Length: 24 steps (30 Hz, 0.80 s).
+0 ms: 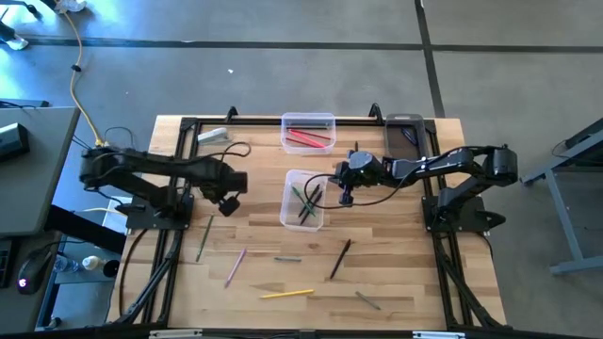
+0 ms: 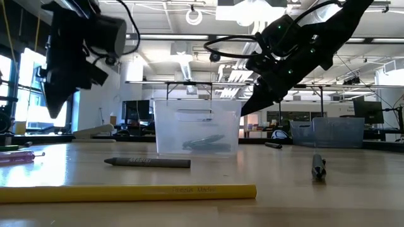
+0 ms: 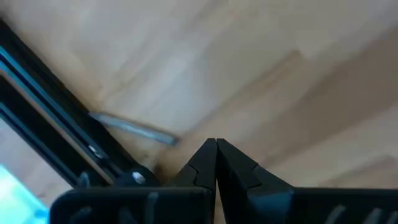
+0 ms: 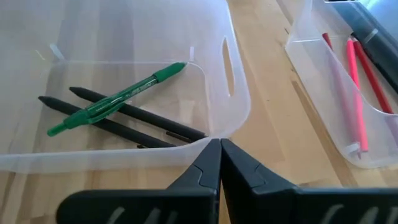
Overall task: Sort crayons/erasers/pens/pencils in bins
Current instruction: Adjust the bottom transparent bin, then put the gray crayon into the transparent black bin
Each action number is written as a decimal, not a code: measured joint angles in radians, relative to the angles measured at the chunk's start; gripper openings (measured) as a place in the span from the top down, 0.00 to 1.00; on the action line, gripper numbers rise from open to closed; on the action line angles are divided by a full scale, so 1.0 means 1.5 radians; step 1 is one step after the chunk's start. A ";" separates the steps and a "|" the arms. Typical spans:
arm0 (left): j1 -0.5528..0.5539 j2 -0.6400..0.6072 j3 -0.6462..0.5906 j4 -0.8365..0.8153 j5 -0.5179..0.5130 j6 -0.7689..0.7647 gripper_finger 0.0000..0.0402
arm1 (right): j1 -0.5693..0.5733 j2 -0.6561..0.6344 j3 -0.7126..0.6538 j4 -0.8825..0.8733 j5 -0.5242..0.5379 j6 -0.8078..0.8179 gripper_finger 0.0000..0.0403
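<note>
Three bins sat on my table (image 1: 396, 282). The middle clear bin (image 1: 303, 200) was a small see-through tub with rounded corners and a slot handle in its end wall; it held a green pen (image 4: 118, 98) lying across two black pens (image 4: 124, 118). The rear clear bin (image 1: 308, 132), of the same make, held red and pink sticks (image 1: 308, 138) and stood at the far edge. The dark bin (image 1: 404, 133), smoky grey, stood just beside it, toward my right arm.

My right claw (image 1: 346, 198) hung just beside the middle bin's rim, shut tight with nothing in it. My left claw (image 1: 229, 204) hovered over bare wood at the left, also shut and empty, near a green stick (image 3: 132, 127) by the black frame rail.

Loose on the table nearer the front lay a yellow pencil (image 2: 126, 192), a grey crayon (image 2: 148, 162), a pink pencil (image 1: 235, 266) and a black pen (image 1: 340, 258).
</note>
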 joint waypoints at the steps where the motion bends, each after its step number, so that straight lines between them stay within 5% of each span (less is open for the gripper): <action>1: 0.008 0.020 0.000 0.002 -0.005 0.014 1.00 | 0.000 0.000 0.000 0.000 -0.002 0.000 1.00; 10: 0.094 0.193 0.000 -0.051 -0.039 0.151 1.00 | 0.000 0.000 -0.001 -0.012 -0.003 0.000 1.00; 24: 0.170 0.266 0.000 -0.051 -0.005 0.217 1.00 | 0.000 0.000 -0.001 -0.010 -0.003 0.000 1.00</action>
